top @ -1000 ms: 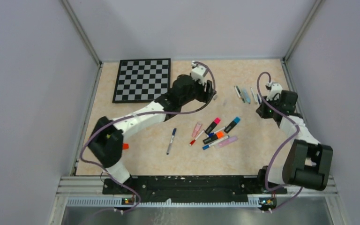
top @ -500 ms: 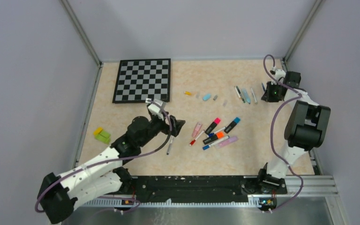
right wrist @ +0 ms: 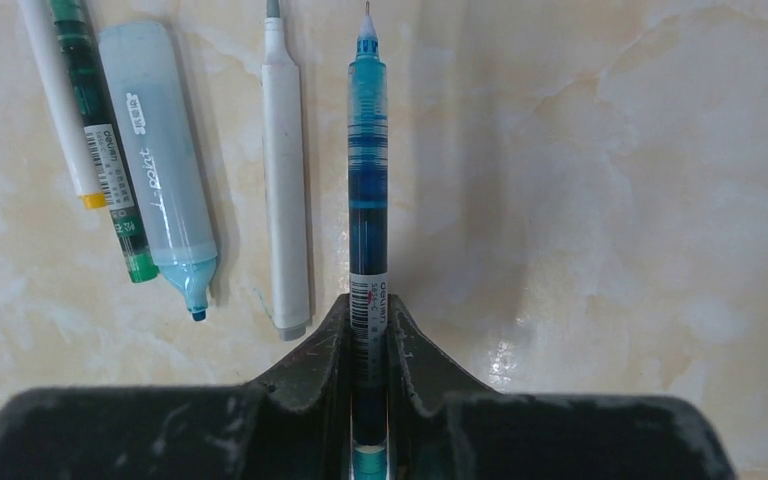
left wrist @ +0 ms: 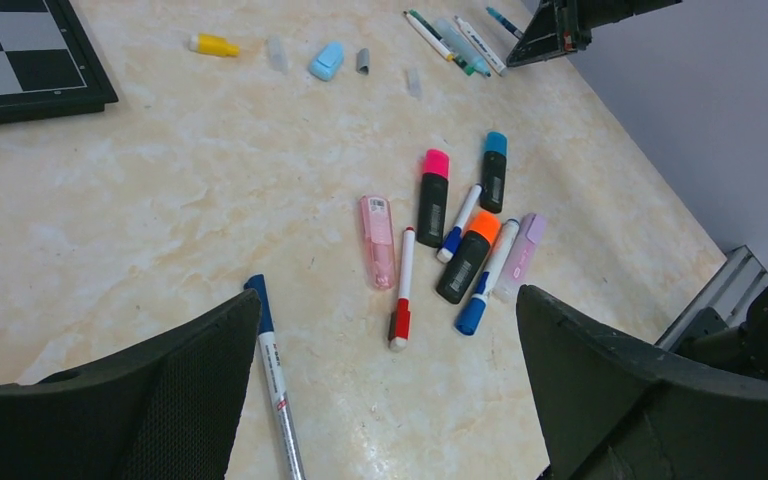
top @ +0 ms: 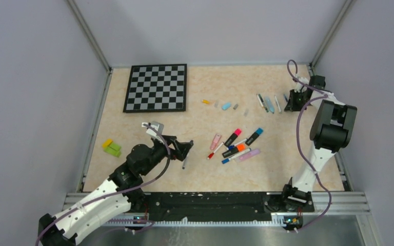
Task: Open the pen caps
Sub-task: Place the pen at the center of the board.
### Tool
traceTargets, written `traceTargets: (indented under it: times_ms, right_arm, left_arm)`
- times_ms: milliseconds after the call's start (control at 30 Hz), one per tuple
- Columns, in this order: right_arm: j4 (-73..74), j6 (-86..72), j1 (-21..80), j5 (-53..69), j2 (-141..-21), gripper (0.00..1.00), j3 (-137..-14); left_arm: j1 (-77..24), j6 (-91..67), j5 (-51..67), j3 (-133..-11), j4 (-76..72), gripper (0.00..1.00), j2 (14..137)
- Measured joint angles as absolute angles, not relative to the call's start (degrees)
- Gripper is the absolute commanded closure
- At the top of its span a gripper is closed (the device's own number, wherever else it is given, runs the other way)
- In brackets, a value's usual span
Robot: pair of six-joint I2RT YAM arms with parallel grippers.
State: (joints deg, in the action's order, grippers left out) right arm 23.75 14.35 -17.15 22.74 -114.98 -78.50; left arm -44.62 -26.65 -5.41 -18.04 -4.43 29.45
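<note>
Right wrist: right gripper [right wrist: 368, 322] is clamped on a teal pen [right wrist: 367, 170], bare tip pointing away, lying on the table [right wrist: 610, 200]. 4 more pens [right wrist: 285, 180] lie just left of it.

Left wrist: left gripper [left wrist: 385, 305] is wide open, holding nothing, well above a blue-capped pen [left wrist: 278, 400].

Loose pen caps [left wrist: 326, 61] sit in a row near the chessboard [left wrist: 20, 55]: yellow, clear, light blue, grey. Centre cluster of markers [left wrist: 432, 205] has caps on: pink, light blue, orange, red.

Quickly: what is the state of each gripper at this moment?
Left gripper: open, holding nothing.
Right gripper: closed on the blue pen.
</note>
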Motion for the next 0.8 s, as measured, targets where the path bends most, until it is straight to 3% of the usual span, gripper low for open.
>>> traceTargets:
  times_ms: [267,800]
  right_arm:
    - [24.21,14.37,-17.17,23.40,-115.37,0.81,-78.91]
    - [24.16,14.37,-17.17,24.08,-115.24,0.75,-78.74]
  left_arm:
    - [-44.62,-28.01,-4.95,-18.04,-4.29,0.01,32.05]
    - [-44.62,-29.19,-2.37,-18.06,-2.52,0.01,32.91]
